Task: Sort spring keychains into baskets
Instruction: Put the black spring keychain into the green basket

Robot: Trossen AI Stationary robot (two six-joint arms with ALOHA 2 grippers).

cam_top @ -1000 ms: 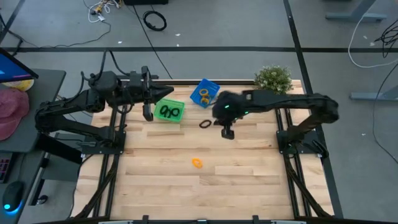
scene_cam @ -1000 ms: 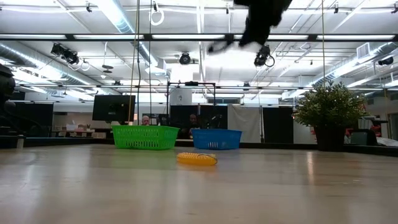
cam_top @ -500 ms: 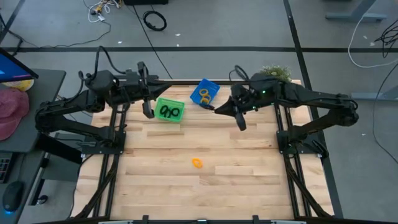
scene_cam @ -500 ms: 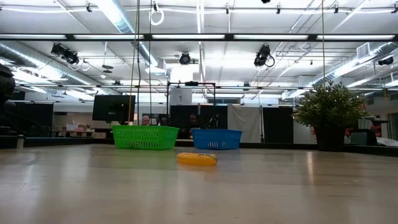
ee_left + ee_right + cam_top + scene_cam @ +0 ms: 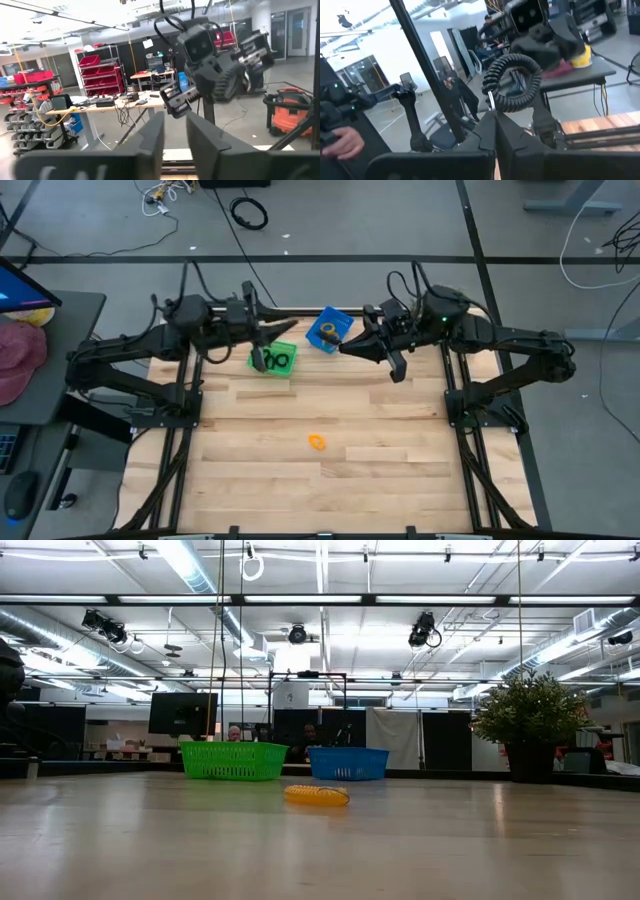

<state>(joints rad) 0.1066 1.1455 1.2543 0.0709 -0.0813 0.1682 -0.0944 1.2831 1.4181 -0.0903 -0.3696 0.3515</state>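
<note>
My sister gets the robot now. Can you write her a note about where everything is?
Right gripper: shut on a black keychain, held up beside the blue basket.
Left gripper: above the green basket, fingers slightly apart, holding nothing.
Done: black keychains lie in the green basket, orange ones in the blue.
Left: drop the held black keychain in the green basket; fetch the orange keychain from mid-table.

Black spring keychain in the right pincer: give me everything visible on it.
The black coiled spring keychain is a tightly wound dark cord bent into a closed loop, plastic or rubber by its look, with a small metal ring at its base. It stands upright above the right pincer, whose dark fingers are shut on that base; nothing else touches it. From above, the pincer sits off the table beside the bright blue square plastic basket, the keychain itself too small to make out there.
</note>
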